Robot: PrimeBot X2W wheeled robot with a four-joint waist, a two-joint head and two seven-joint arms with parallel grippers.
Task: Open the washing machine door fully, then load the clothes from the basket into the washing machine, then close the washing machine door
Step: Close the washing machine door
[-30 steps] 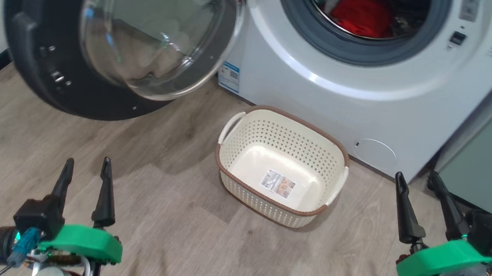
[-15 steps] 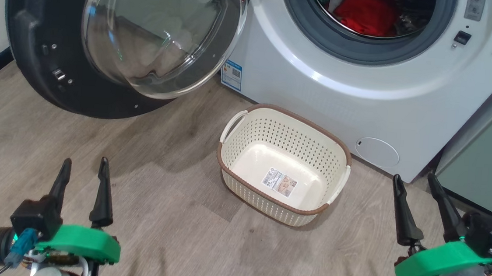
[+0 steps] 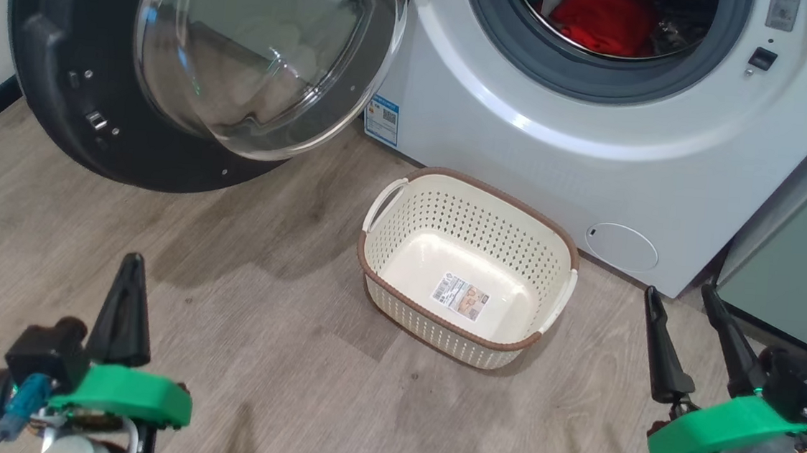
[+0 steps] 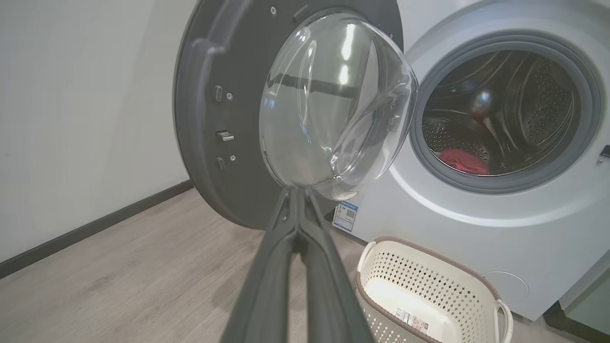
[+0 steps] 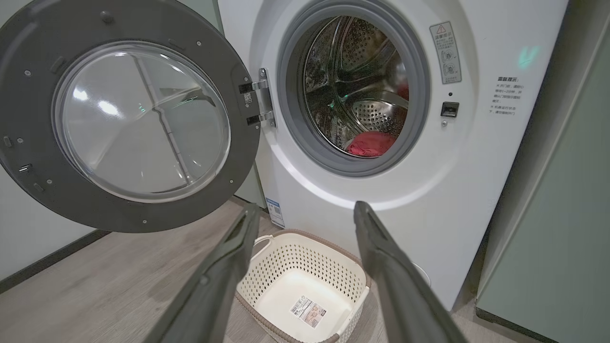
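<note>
The white washing machine (image 3: 525, 150) (image 5: 457, 157) stands with its door (image 3: 193, 66) (image 4: 295, 109) (image 5: 124, 119) swung wide to the left. Red clothes (image 3: 607, 16) (image 4: 464, 161) (image 5: 371, 143) lie inside the steel drum. The cream basket (image 3: 387, 254) (image 4: 376, 267) (image 5: 267, 276) sits on the floor before the machine, holding nothing but its label. My left gripper (image 3: 133, 263) (image 4: 298, 190) is shut on nothing, low at the left, short of the door. My right gripper (image 3: 682, 297) (image 5: 305, 209) stands open at the lower right, beside the basket.
Wooden floor (image 3: 256, 359) stretches between the grippers. A pale green cabinet (image 3: 804, 258) (image 5: 562, 228) stands to the right of the machine. A white wall with dark skirting (image 4: 95, 224) runs on the left behind the door.
My left gripper's fingers have closed together, from open to shut, on nothing. The right gripper has kept still. The head camera has tilted slightly.
</note>
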